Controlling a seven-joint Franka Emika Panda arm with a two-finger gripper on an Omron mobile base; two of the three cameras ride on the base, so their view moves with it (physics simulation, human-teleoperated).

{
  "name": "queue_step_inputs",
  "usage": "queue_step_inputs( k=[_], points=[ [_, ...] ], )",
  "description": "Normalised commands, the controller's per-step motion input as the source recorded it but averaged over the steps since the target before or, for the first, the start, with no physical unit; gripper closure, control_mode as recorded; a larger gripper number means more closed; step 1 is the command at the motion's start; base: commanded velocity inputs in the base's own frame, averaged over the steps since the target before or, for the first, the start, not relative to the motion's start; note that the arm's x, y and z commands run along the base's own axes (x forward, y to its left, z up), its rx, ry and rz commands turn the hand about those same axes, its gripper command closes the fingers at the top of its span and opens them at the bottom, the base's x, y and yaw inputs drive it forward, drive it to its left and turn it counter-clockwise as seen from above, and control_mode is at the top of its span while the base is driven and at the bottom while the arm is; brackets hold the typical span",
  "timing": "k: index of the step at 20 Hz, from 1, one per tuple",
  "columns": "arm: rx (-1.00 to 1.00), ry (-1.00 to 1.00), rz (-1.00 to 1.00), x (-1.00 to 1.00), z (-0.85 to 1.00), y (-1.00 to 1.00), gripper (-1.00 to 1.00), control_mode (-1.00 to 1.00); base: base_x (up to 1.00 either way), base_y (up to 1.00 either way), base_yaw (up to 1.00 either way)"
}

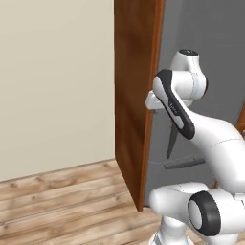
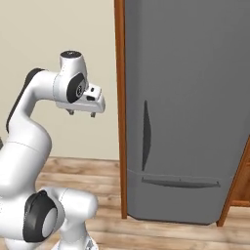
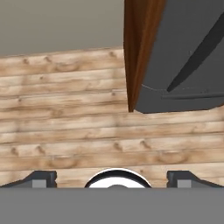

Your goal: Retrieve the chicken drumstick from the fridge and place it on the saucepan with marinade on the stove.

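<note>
Pale wooden floorboards (image 3: 65, 127) are seen running across the room, with a plain beige wall (image 1: 52, 81) rising behind them. Nearest the cameras, the white arm (image 2: 29, 141) with dark joints is bent upward from its base. Its gripper (image 2: 82, 114) is held in the air to the left of the fridge (image 2: 190, 97), pointing down toward the floor. The two small dark fingertips (image 3: 43, 178) are seen spread wide apart at the edges of the hand view, and nothing is held between them — the floor and a round white-and-black part of the robot lie below.

Beyond the gripper, the fridge is shown as a tall grey box with its doors closed. A brown wooden side panel (image 1: 134, 95) covers its left flank, just beside the gripper, though no contact can be made out. On the grey front, a long dark upright handle (image 2: 145, 134) is mounted on the upper door, and a dark horizontal handle (image 2: 179, 182) is set across the lower drawer beneath it. A second brown panel edge (image 2: 237, 180) is glimpsed at the fridge's right side.

The chicken drumstick cannot be seen — the fridge's inside is hidden behind the shut doors.
</note>
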Motion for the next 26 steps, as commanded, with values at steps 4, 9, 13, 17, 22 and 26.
queue_step_inputs(
  k=[4, 9, 13, 17, 22, 26],
  points=[
    [0.0, 0.0, 0.0, 0.0, 0.0, 0.0, -1.0, 1.0, -0.67, 0.0, -0.12],
    [0.0, 0.0, 0.0, 0.0, 0.0, 0.0, -1.0, 1.0, -0.03, 0.0, -0.06],
    [0.0, 0.0, 0.0, 0.0, 0.0, 0.0, -1.0, 1.0, 0.24, 0.0, 0.0],
    [0.0, 0.0, 0.0, 0.0, 0.0, 0.0, -1.0, 1.0, 0.49, -0.06, 0.0],
    [0.0, 0.0, 0.0, 0.0, 0.0, 0.0, -1.0, 1.0, 0.38, -0.08, 0.0],
    [0.0, 0.0, 0.0, 0.0, 0.0, 0.0, -1.0, 1.0, 0.03, -0.02, 0.0]
  ],
)
